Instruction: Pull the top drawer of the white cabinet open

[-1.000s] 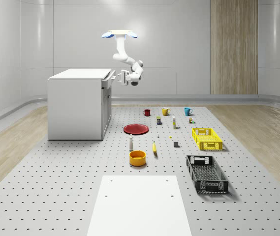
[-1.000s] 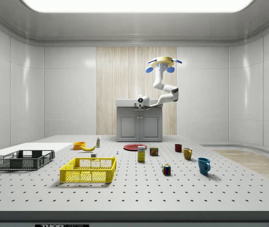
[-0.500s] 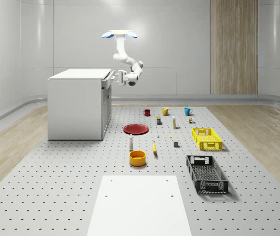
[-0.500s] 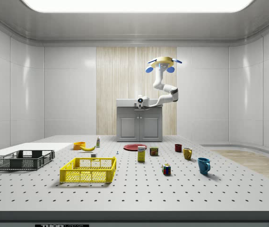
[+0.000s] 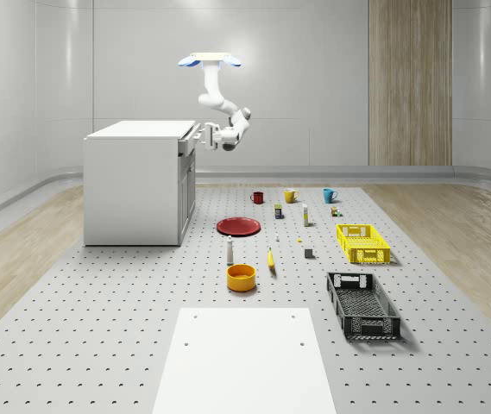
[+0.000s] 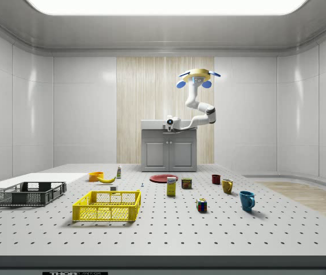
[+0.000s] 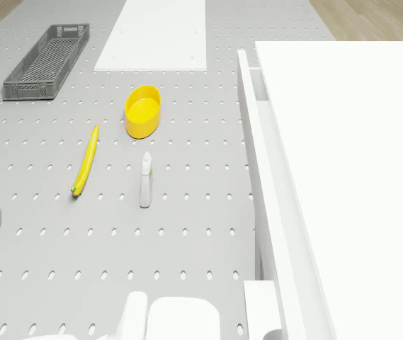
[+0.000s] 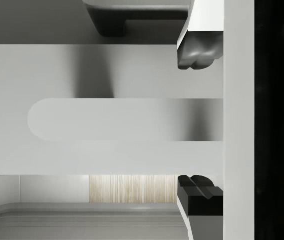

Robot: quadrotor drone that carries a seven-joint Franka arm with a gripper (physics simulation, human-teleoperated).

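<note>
Here I am looking from the near end of the perforated table (image 5: 98, 345), using the white cabinet (image 5: 133, 185) as my landmark. Nearest to me, well out in front of the cabinet, a white board (image 5: 243, 358) is lying flat, with a black crate (image 5: 362, 304) beside it. Closer to the cabinet, an orange bowl (image 5: 241, 277), a banana (image 5: 271, 260) and a small white bottle (image 5: 229, 250) are sitting apart from one another. A red plate (image 5: 239, 226) is lying just off the cabinet's front face, and a yellow crate (image 5: 362, 243) is standing well away from the cabinet on the same side.

At the cabinet itself, the top drawer (image 5: 190, 141) is standing slightly out from the front, a narrow gap showing along its edge in the drone view (image 7: 258, 163). I am seeing the gripper (image 5: 205, 135) right at that drawer front, the arm reaching in level from the open side. In the wrist view the two dark fingertips (image 8: 196, 56) are standing apart, with the drawer's pale handle bar (image 8: 127, 120) lying between them, so the pincer is open around it, not pressing on it.

The drone (image 5: 210, 59) is hovering above and just in front of the cabinet's drawer side.
</note>
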